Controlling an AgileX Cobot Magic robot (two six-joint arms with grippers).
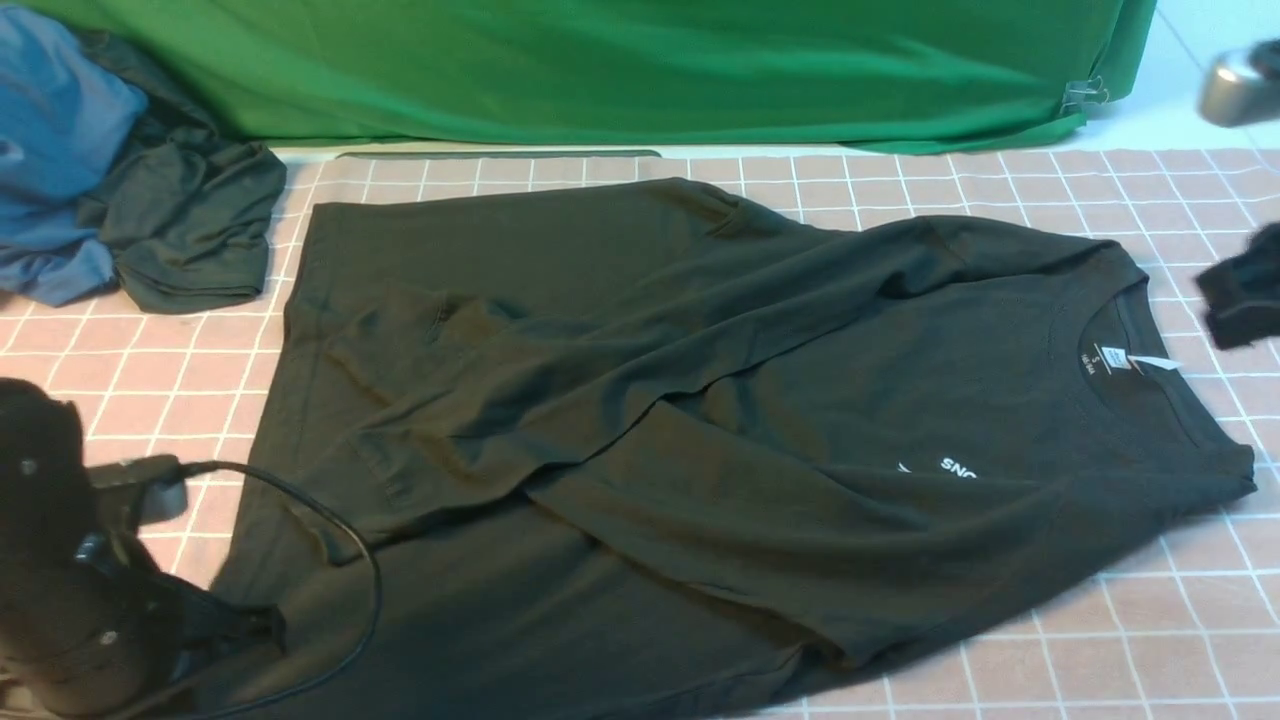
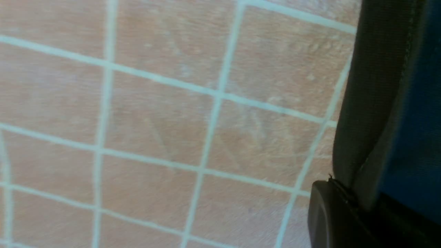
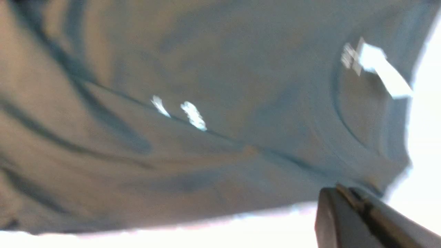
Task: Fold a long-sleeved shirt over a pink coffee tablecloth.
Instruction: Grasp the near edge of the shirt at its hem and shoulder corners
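Observation:
The black long-sleeved shirt [image 1: 700, 400] lies flat on the pink coffee tablecloth [image 1: 1150, 620], collar to the right, with both sleeves folded across its body. Its white neck label [image 1: 1125, 362] and part of the white lettering [image 1: 957, 468] show. My left gripper [image 1: 262, 628] sits at the shirt's hem at the lower left. In the left wrist view this left gripper [image 2: 331, 182] is shut on the shirt's hem [image 2: 372, 103], which rises out of it. My right gripper [image 1: 1238, 285] hovers blurred just right of the collar. In the right wrist view the right gripper [image 3: 339, 190] is shut, with nothing seen in it, above the shirt [image 3: 206, 69].
A blue garment [image 1: 50, 150] and a smaller dark garment [image 1: 190, 230] are heaped at the far left. A green cloth [image 1: 620, 70] runs along the back. A black cable [image 1: 350, 540] loops from my left arm over the shirt.

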